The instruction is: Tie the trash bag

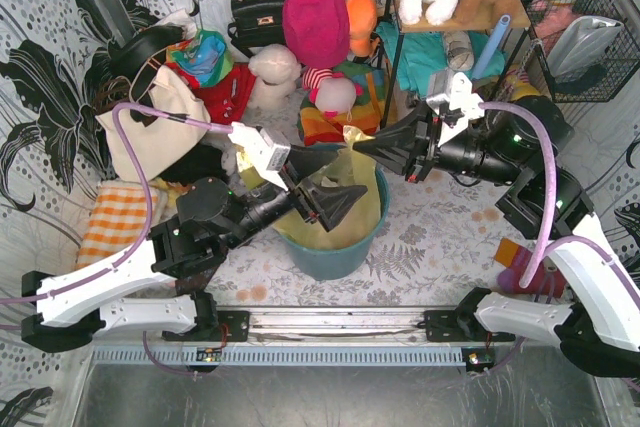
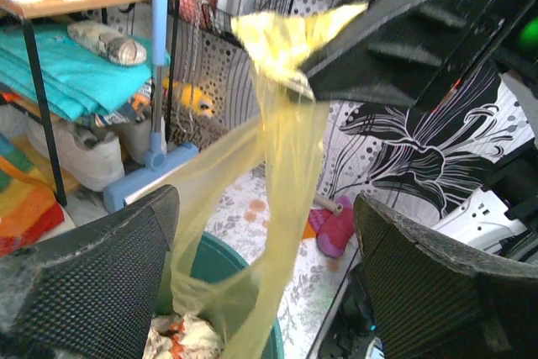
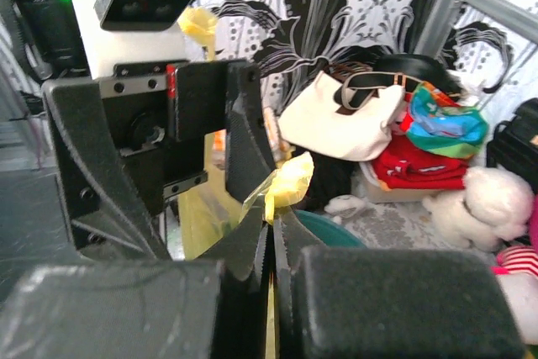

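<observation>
The trash bag is thin yellow-green plastic lining the teal round bin at the table's middle, with crumpled waste inside. My right gripper is shut on a bunched corner of the bag and holds it up above the bin's far rim. In the left wrist view the bag stretches as a taut strip from the bin up to the right gripper. My left gripper is open, its fingers on either side of that strip without touching it. It also shows in the top view.
A white tote bag, handbags and plush toys crowd the back. A shelf with toys stands back right. An orange checked cloth lies left, a pink sock right. A blue mop leans by the shelf.
</observation>
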